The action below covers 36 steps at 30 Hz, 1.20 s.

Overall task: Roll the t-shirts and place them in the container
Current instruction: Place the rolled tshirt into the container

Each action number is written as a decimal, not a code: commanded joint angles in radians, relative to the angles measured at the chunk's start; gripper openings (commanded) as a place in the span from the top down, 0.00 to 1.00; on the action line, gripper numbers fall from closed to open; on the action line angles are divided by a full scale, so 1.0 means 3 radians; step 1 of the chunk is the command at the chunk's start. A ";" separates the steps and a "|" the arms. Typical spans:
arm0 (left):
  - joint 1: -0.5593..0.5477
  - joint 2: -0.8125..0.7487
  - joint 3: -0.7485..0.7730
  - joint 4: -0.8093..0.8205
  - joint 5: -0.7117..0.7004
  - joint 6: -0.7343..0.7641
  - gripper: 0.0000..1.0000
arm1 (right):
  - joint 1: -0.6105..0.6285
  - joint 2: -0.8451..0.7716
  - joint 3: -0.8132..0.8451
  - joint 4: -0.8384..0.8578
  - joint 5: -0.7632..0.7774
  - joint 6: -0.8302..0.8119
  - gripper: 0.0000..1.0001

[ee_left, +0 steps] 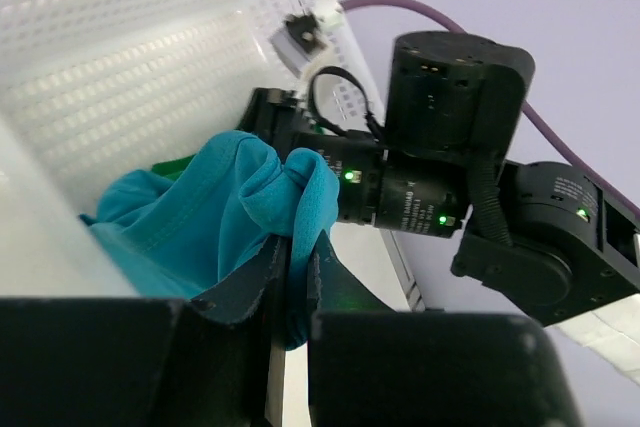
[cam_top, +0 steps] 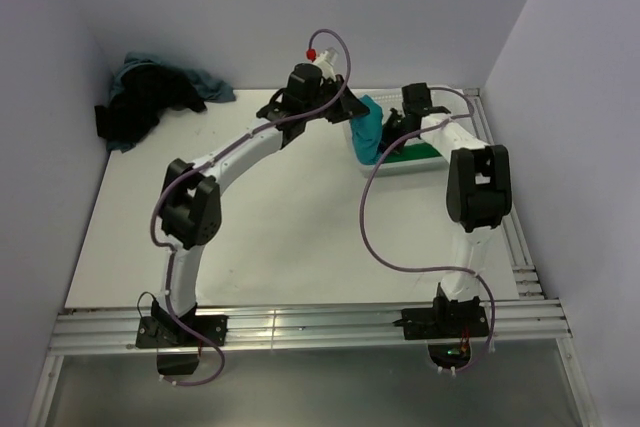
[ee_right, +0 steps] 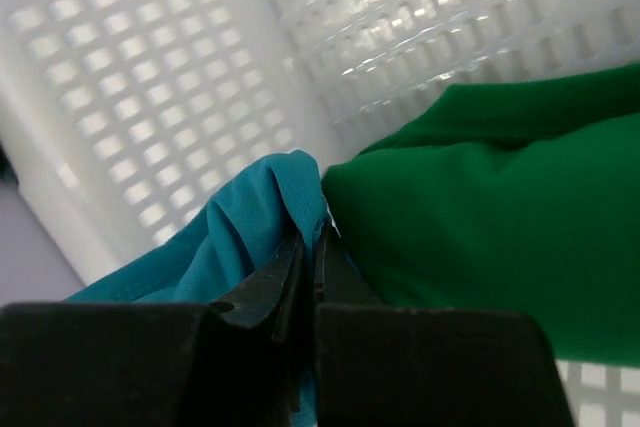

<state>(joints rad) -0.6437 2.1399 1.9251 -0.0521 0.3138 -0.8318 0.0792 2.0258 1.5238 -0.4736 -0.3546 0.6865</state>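
White basket (cam_top: 410,169) at far right, teal shirt (cam_top: 368,132) gripped from both sides.
Pale table (cam_top: 290,237) holds a heap of black and dusty-blue shirts (cam_top: 150,102) in its far left corner. The teal shirt hangs over the basket's left rim, touching a green shirt (ee_right: 480,207) lying inside. Both the left gripper (ee_left: 297,247) and the right gripper (ee_right: 310,247) are clenched on folds of teal cloth.
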 commanded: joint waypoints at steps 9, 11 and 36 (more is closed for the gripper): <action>0.0177 -0.0921 -0.0762 -0.0072 -0.0044 0.0129 1.00 | 0.0355 -0.0418 0.0218 -0.0190 -0.0188 0.0166 1.00; 0.0182 -0.0869 -0.0741 -0.0072 -0.0039 0.0073 1.00 | 0.0156 -0.0377 0.0315 -0.0216 -0.0244 0.0125 1.00; 0.0177 0.0669 0.0010 0.0143 -0.0474 -0.0372 1.00 | -0.0903 0.0461 0.1061 -0.0001 -0.0602 -0.0258 1.00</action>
<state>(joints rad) -0.5880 2.3135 1.8694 -0.0387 0.1848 -0.9306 -0.1761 2.1509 1.7538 -0.5373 -0.4808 0.6266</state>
